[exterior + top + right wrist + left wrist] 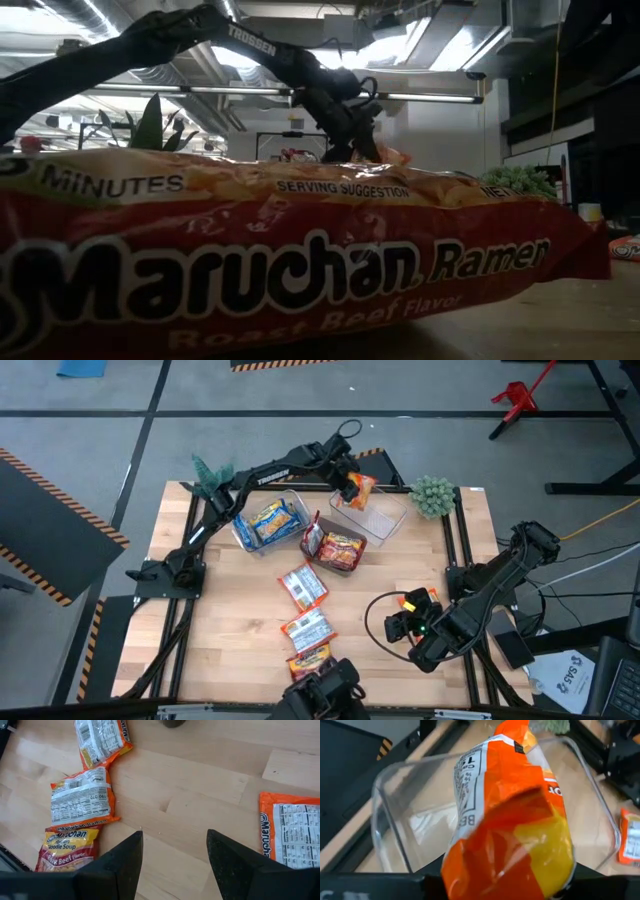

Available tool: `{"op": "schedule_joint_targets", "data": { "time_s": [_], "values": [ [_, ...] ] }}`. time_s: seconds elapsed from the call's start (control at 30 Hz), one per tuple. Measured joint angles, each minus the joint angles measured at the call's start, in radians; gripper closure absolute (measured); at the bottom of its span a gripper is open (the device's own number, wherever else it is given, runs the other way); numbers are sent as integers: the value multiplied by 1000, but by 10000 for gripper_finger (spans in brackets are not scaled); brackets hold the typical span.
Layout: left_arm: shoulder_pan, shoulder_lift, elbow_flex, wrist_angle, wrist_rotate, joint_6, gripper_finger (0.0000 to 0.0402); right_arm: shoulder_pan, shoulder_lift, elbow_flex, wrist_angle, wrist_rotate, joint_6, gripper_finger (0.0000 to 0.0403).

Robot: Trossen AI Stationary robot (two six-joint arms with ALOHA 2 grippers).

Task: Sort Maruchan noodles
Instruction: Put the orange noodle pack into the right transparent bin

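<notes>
From above, the left gripper (352, 484) pinches an orange packet (360, 489) over the empty clear bin (385, 523) near the bench's far edge, apparently to drop it there, while the right wrist view shows the right gripper (175, 851) partly open, empty, above bare bench.

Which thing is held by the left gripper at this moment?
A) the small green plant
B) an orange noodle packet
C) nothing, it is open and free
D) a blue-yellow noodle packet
B: the left gripper is shut on an orange noodle packet, which it holds above the empty clear bin; the left wrist view shows the packet hanging over that bin.
</notes>
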Motion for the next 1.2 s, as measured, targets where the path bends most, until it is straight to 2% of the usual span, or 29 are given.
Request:
{"op": "schedule_joint_targets", "data": {
  "time_s": [0.17,0.33,0.63,0.97,1.2],
  "values": [
    [-7,10,2,-16,-5,53,254,0,0,0,-5,0,0,198],
    [-17,20,0,-48,-53,123,254,0,0,0,-15,0,0,198],
    [-24,29,0,-63,-52,180,252,0,0,0,-21,2,0,198],
    [-20,29,0,-65,-28,238,194,0,0,0,-21,3,0,198],
    [-6,28,42,-100,-136,239,166,0,0,0,-21,2,0,198]
  ]
}}
